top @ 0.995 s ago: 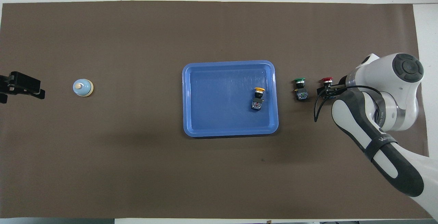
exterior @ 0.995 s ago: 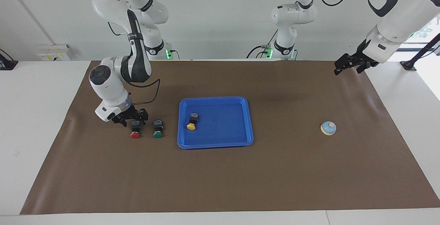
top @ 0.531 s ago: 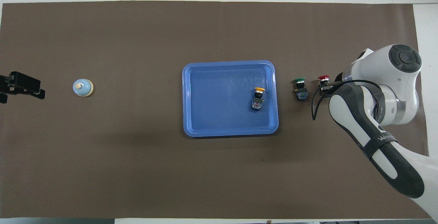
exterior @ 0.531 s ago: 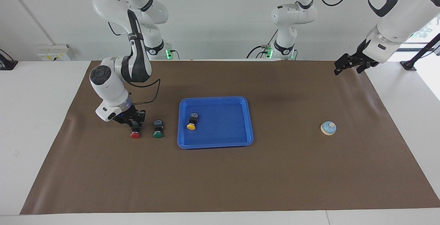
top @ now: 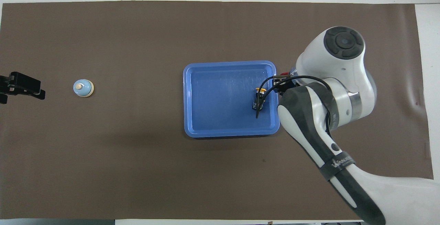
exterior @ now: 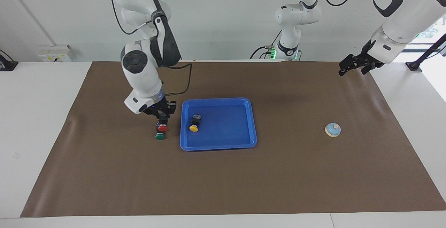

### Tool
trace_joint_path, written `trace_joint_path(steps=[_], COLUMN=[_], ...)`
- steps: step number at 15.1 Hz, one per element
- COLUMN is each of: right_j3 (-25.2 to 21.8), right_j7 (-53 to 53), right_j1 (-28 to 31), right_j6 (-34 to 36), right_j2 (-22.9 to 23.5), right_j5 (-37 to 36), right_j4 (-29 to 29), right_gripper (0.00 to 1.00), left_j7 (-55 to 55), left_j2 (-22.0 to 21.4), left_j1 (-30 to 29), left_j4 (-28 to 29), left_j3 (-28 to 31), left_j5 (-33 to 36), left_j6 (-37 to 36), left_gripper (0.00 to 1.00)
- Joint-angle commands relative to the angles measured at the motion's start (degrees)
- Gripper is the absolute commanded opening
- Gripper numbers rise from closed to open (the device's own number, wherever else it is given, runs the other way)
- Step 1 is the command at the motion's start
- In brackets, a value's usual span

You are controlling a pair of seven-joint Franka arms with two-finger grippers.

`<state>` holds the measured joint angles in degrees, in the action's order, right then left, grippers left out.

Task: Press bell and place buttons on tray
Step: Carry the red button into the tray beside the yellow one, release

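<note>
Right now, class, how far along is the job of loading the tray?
Done: yellow button lies in the tray. In hand: right gripper carries the red button beside the tray. Left: green button on the mat. Left gripper waits, away from the bell.

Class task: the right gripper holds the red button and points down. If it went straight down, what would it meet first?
Probably the tray's edge, directly under the red button in the right gripper; depth is uncertain.

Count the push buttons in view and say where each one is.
3. The yellow button lies in the tray; the red button hangs from the right gripper by the tray's edge; the green button sits beside the tray.
</note>
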<state>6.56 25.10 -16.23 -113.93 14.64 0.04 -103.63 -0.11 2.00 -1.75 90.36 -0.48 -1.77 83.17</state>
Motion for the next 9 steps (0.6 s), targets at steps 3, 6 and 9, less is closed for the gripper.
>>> trace_joint_path(steps=[3, 6, 9], right_j3=[-0.2, -0.2, -0.2], right_j7=[13.5, 16.7, 16.7], right_j1=[-8.2, -10.6, -10.6], right_j6=[-1.1, -5.6, -7.8], right_j2=[7.2, 9.2, 9.0], right_j5=[0.6, 0.0, 0.0], right_j4=[6.7, 4.6, 2.9], right_gripper=[0.00, 0.00, 0.16], left_j7=[-0.1, -0.1, -0.1], left_j2=[-1.6, -1.6, -1.6], left_j1=[0.3, 0.3, 0.3], left_j4=[1.7, 1.7, 1.7], left_j3=[0.4, 0.4, 0.4], left_j5=[-0.4, -0.4, -0.4], left_j6=[0.5, 0.5, 0.5], left_gripper=[1.00, 1.00, 1.00])
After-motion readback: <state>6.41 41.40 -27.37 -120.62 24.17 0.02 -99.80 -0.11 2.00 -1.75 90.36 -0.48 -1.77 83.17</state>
